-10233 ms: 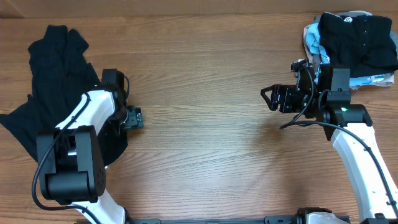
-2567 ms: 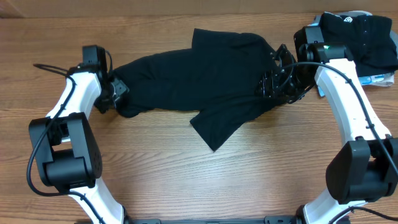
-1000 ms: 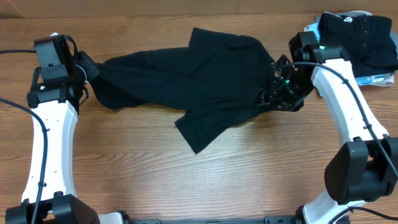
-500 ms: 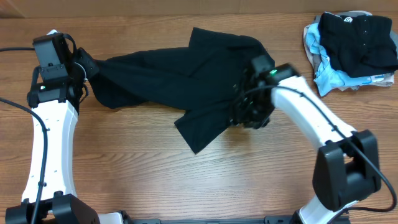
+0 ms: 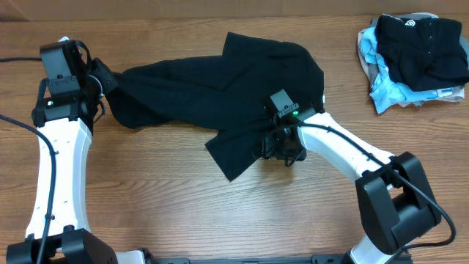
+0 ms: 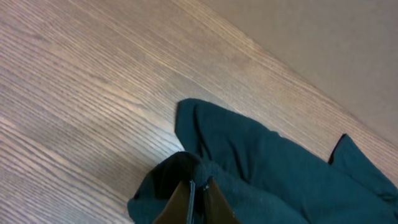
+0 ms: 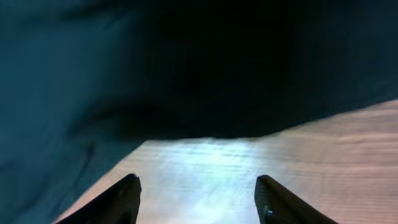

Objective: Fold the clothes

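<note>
- The wooden desk (image 5: 220, 220) carries everything. Its near half is bare wood.
- The black shirt (image 5: 220, 81) lies rumpled along the far side of the desk, drawn out from the far-left area past the middle. One loose flap points toward the near edge at about the centre.
- The left arm (image 5: 58, 161) reaches to the shirt's left end. Its jaws are pressed together on a bunch of that cloth, which the left wrist view shows gathered at the fingertips (image 6: 193, 202).
- The right arm (image 5: 344, 150) reaches in over the loose flap. Its jaws stand apart and empty, with bare wood between them and the dark hem (image 7: 205, 127) just ahead.
- My reading is that the step in hand is spreading the shirt flat. To do that well, the right jaws should take a single layer at the hem, not a wad. Then both ends should be pulled apart gently until the wrinkles go, without dragging cloth off the far edge.
- A heap of other garments (image 5: 429, 62) sits at the far-right corner, well apart from the shirt, with a light blue piece (image 5: 382, 94) under a black one.
- A small white mark (image 5: 409, 23) shows on that top black piece, too small to read. No label is visible on the shirt.
</note>
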Controlling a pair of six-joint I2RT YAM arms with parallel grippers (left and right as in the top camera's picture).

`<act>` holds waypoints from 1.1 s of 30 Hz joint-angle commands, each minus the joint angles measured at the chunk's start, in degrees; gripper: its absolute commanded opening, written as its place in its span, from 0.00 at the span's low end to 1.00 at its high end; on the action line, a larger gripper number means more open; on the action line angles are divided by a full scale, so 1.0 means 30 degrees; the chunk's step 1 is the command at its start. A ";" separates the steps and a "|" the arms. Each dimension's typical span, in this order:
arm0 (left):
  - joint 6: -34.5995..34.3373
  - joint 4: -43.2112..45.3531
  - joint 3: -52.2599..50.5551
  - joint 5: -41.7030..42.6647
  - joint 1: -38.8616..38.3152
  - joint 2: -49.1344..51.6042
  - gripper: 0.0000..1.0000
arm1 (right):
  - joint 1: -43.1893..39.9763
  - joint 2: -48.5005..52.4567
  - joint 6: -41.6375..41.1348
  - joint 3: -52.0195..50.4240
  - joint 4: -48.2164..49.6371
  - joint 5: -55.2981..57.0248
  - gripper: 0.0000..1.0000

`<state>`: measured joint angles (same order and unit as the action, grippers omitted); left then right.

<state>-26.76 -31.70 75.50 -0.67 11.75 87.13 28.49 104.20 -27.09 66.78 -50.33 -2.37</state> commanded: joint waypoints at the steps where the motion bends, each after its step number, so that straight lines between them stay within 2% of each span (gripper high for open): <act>1: 0.0357 0.0015 0.0175 0.0095 0.0073 -0.0051 0.04 | -0.0211 -0.0619 -0.0707 -0.0714 0.1020 0.1494 0.63; 7: 0.0364 -0.0036 0.0175 0.0095 0.0073 -0.0051 0.04 | -0.0452 -0.0619 -0.0678 -0.1282 0.3548 0.1494 0.63; 9: 0.0364 -0.0102 0.0175 0.0095 0.0073 -0.0051 0.04 | -0.0459 -0.0619 -0.0546 -0.1282 0.3956 0.1494 0.57; 12: 0.0379 -0.0277 0.0175 0.0080 0.0073 -0.0051 0.04 | -0.0678 -0.0619 -0.0539 -0.1282 0.3993 0.1501 0.42; 15: 0.0510 -0.0372 0.0175 0.0029 0.0073 -0.0051 0.04 | -0.1209 -0.0619 -0.0546 -0.1282 0.3869 0.1494 0.14; 17: 0.0517 -0.0364 0.0175 0.0007 0.0080 -0.0051 0.04 | -0.1756 -0.0627 -0.0546 -0.1275 0.3738 0.1494 0.04; 22: 0.0597 -0.0364 0.0175 -0.0306 0.0080 -0.0051 0.04 | -0.4029 -0.0648 -0.0168 -0.1239 0.2790 0.1195 0.04; 31: 0.0794 -0.0656 0.0175 -0.0270 0.0080 -0.0051 0.04 | -0.7963 -0.0707 0.3869 -0.1064 0.1610 -0.2943 0.04; 33: 0.0794 -0.0860 0.0175 -0.0262 0.0080 -0.0051 0.04 | -0.8393 -0.0845 0.4452 -0.0787 0.0991 -0.4087 0.07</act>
<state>-25.45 -34.15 75.50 -0.62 11.73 87.13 5.30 104.18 -19.20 63.22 -45.89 -8.51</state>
